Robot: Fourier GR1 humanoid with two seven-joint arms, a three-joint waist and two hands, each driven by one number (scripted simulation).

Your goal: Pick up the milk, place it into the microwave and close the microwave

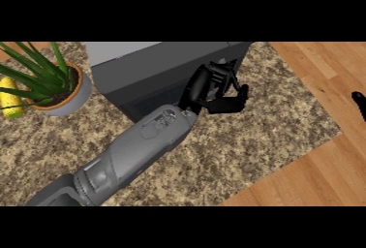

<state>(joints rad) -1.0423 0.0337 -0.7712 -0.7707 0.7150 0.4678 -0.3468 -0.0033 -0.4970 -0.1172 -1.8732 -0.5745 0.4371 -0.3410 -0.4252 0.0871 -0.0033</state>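
The dark grey microwave (164, 68) stands at the top middle of the speckled counter. I cannot see into it from here. My left hand (214, 92) lies against its front right corner, fingers curled and bending over to the right toward the thumb, thumb out to the right, holding nothing. Its grey forearm (136, 150) runs in from the lower left. At the right edge only a black sliver of my right hand (358, 104) shows. No milk is in view.
A potted green plant (53, 85) in a grey pot stands at the left, with a yellow corn cob (10, 99) beside it at the left edge. The counter (250, 145) ends at the right and lower right, where wooden floor (314, 179) shows.
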